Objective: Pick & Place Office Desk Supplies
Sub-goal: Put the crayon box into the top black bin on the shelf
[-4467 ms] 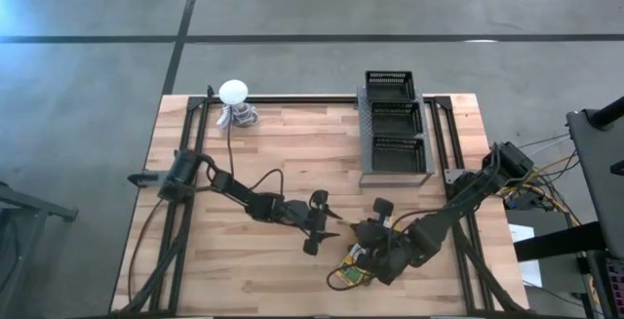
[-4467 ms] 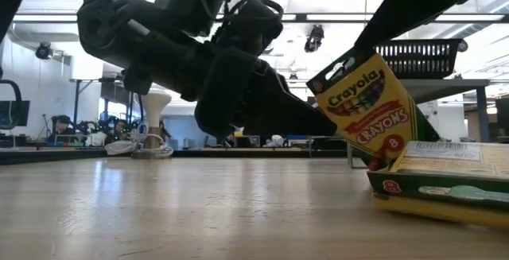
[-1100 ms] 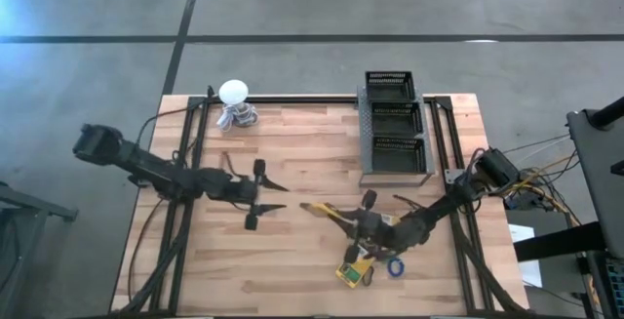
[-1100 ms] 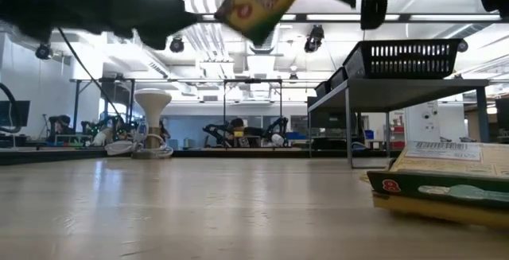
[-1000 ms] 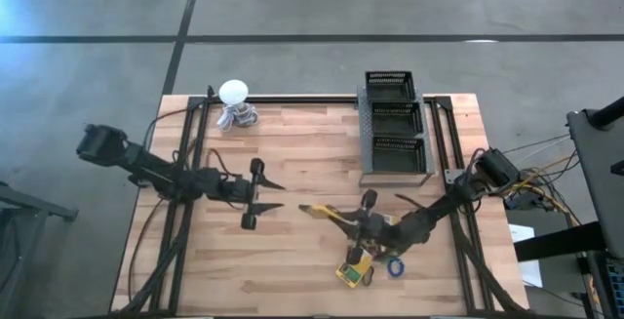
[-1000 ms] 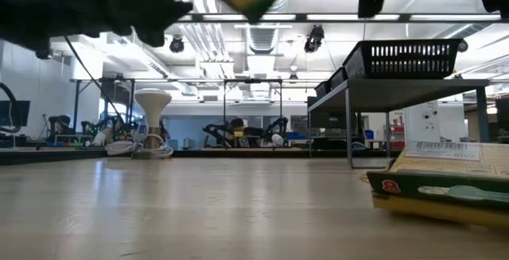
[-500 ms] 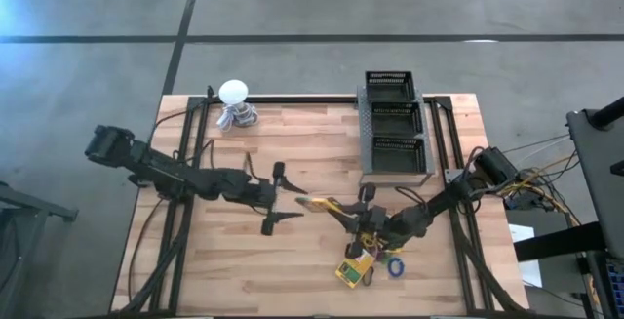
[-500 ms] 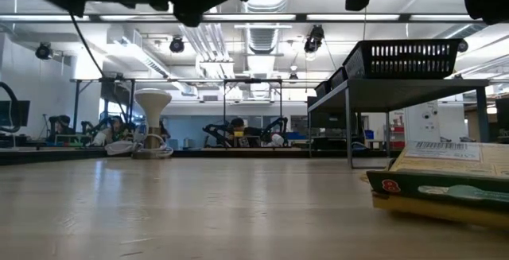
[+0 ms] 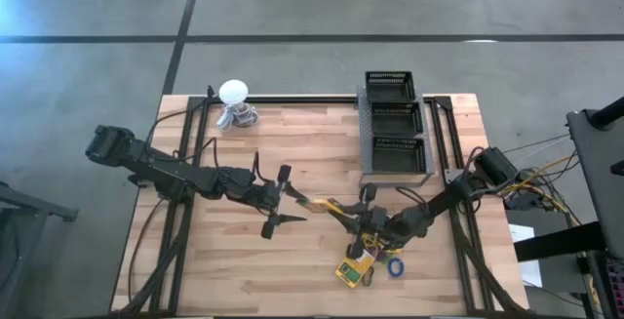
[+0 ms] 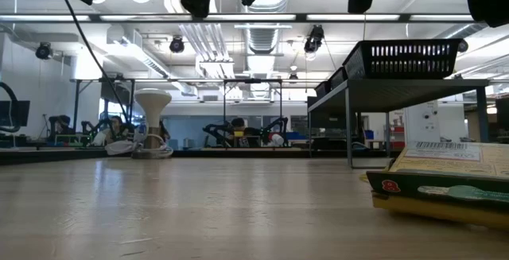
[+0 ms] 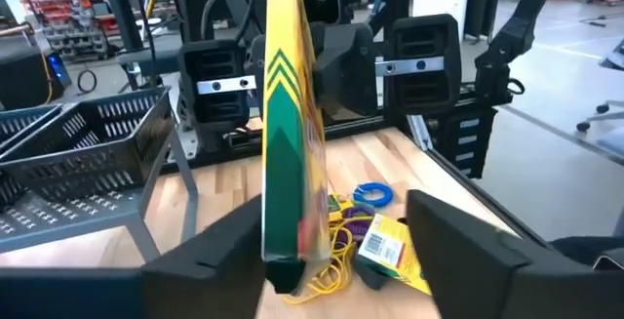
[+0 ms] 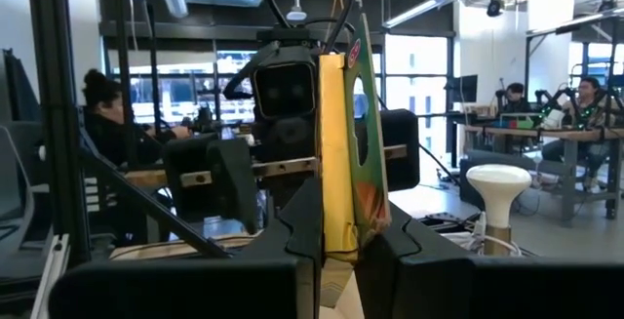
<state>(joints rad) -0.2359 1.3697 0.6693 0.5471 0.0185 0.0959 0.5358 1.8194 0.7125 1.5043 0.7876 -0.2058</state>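
Reaching in from the table's [image 9: 195,260] left edge, the left gripper [image 9: 281,201] stands wide open over bare wood mid-table, its fingers either side of the free end of a crayon box [image 9: 318,203] without touching it. That yellow-and-green box is raised off the table, edge-on, its long axis running left to right toward the right gripper [image 9: 343,212], whose fingers are clamped on its other end. Just nearer the front edge lie a second crayon box [image 9: 349,273], yellowish rubber bands [image 9: 363,251] and a blue ring [image 9: 395,264]; the black tiered tray rack [image 9: 393,124] stands at the right rear.
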